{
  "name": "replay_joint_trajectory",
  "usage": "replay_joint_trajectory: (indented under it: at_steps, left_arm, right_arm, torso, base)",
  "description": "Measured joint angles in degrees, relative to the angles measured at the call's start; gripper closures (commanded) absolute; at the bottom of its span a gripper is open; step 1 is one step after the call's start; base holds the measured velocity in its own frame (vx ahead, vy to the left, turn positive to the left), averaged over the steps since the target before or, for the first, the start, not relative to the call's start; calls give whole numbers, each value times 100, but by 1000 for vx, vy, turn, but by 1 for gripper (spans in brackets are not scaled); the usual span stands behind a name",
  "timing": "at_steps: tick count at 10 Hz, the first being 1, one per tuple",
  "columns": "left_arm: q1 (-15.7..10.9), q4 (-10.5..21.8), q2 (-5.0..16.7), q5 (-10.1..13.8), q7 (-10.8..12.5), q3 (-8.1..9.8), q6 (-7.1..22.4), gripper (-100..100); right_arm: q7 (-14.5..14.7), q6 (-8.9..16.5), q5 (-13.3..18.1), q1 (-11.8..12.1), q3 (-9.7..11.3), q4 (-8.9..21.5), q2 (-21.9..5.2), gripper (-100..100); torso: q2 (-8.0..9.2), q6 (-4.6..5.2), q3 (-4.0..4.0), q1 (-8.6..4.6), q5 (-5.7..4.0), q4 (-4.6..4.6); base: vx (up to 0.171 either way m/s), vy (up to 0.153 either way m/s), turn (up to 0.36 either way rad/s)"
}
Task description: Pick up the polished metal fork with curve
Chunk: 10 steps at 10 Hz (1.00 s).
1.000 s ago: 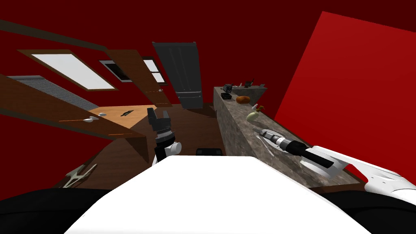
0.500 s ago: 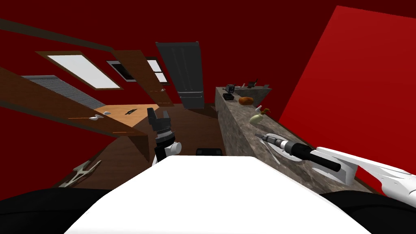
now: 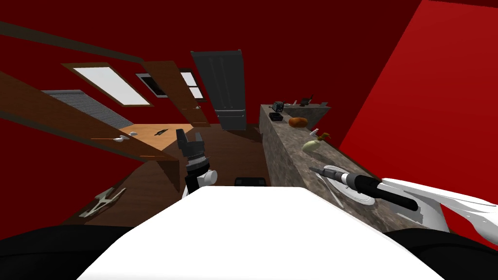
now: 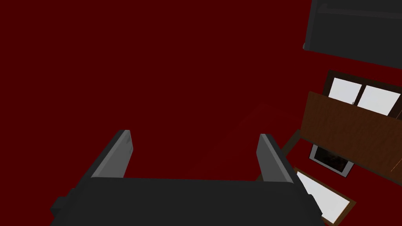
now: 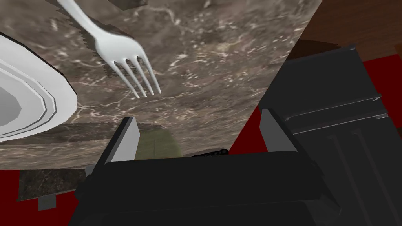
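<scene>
R tool (image 5: pixel 198 117): wide open, empty.
Pale shiny curved fork (image 5: pixel 117 47): on mottled worktop (image 5: pixel 204 59) — centre over neck, descend.

Dark red walls (image 3: pixel 428 107), marbled counter (image 3: pixel 284 155)

A home kitchen. A long marbled stone counter (image 3: pixel 284 153) carries a white plate (image 5: pixel 35 98) and fork (image 5: pixel 116 45), with a tall dark refrigerator (image 3: pixel 221 82) beyond and wooden cabinets (image 3: pixel 168 90) opposite.
</scene>
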Motion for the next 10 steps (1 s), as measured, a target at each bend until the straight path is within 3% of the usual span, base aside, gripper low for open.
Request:
replay_joint_trajectory:
  at_steps: [1,2,4,6,7,8,10]
  left_arm:
    - [0,0,0,0,0,0,0,0]
    - [0,0,0,0,0,0,0,0]
    - [0,0,0,0,0,0,0,0]
    - [0,0,0,0,0,0,0,0]
    - [0,0,0,0,0,0,0,0]
    - [0,0,0,0,0,0,0,0]
    - [0,0,0,0,0,0,0,0]
  right_arm:
    - [42,43,94,49,137,62,-97,-100]
    - [21,58,174,-88,417,197,-262,-100]
    - [29,100,212,153,369,190,-423,-100]
    - [49,123,317,292,528,279,-632,-100]
    - [54,130,322,297,535,280,-636,0]
    - [54,130,321,297,534,280,-636,-100]
    - [118,144,406,151,708,375,-401,-100]
  torso:
    - [-1,0,-1,-5,-2,-1]
    - [-4,-1,-3,-6,-2,-1]
    - [11,2,6,5,0,2]
    - [8,2,4,3,0,2]
    - [18,2,10,5,0,4]
    - [25,3,14,7,0,6]
    - [18,2,10,3,-1,4]
  base:
    - [78,-32,67]
    - [50,-15,19]
    - [46,-6,44]
    - [37,-10,27]
    - [0,0,0]
    - [23,-4,93]
    - [39,-12,91]
